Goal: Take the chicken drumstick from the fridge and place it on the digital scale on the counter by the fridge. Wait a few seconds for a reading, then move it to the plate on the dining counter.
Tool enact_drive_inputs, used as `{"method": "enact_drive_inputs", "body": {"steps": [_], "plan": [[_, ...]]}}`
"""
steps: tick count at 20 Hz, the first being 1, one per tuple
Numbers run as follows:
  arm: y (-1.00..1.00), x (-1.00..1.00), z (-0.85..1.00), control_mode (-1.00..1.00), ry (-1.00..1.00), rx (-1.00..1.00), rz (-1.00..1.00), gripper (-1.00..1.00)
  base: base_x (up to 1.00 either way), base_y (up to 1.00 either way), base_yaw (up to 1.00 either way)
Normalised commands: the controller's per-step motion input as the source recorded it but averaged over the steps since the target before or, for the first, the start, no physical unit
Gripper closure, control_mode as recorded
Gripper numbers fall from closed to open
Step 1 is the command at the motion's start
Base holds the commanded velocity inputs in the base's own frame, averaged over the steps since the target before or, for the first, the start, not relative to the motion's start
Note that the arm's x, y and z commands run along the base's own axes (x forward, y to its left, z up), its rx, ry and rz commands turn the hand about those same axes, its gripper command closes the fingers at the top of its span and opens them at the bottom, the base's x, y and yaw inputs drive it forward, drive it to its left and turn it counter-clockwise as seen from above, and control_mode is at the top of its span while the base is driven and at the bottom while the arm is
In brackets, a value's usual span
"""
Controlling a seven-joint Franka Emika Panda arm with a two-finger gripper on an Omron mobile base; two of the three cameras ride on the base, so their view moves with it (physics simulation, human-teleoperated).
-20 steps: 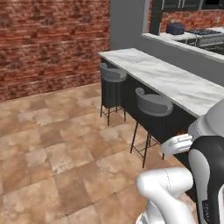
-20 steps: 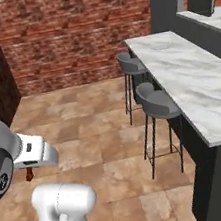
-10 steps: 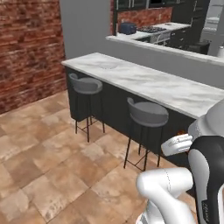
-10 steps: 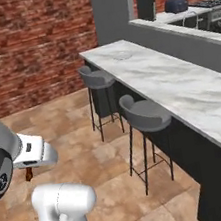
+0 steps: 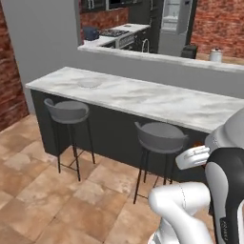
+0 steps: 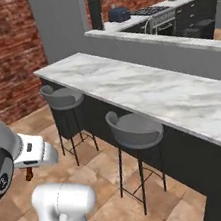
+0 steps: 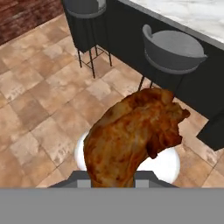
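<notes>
Closest to you, the gripper [image 7: 113, 181] is clamped on the chicken drumstick [image 7: 133, 135], its jaws drawn in narrow against the browned meat, which bulks large in the hand view above a tiled floor [image 7: 39, 100]. From the right base view, a reddish-brown tip of the drumstick hangs under the white hand, low at the arm's side and well clear of the floor. Beyond it, two round grey stools stand against the dark base of the dining counter [image 5: 157, 102]: the nearer stool [image 5: 161, 137] just ahead of your arm, the farther stool [image 5: 67, 110] toward the counter's left end. On the long marble top, near that far left end, sits the plate [image 5: 89, 84], pale and shallow, well apart from the drumstick. Behind the dining counter rises a grey half wall [image 5: 157, 69], then the kitchen with a stove [image 6: 153, 10] and, farthest back, the fridge [image 5: 174, 26] beside a red brick wall [image 5: 217, 24].
</notes>
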Motion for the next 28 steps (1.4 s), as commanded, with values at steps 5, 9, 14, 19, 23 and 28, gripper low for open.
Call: {"method": "enact_drive_inputs", "body": {"steps": [5,9,14,19,23,28], "plan": [[0.00,0.00,0.00,1.00,0.00,0.00,0.00,1.00,0.80,1.00,-0.41],[0.00,0.00,0.00,1.00,0.00,0.00,0.00,1.00,0.77,1.00,-0.40],[0.00,0.00,0.00,1.00,0.00,0.00,0.00,1.00,0.91,1.00,-0.44],[0.00,0.00,0.00,1.00,0.00,0.00,0.00,1.00,0.96,0.98,-0.37],[0.00,0.00,0.00,1.00,0.00,0.00,0.00,1.00,0.87,0.72,-0.26],[0.00,0.00,0.00,1.00,0.00,0.00,0.00,1.00,0.72,0.48,-0.12]]}}
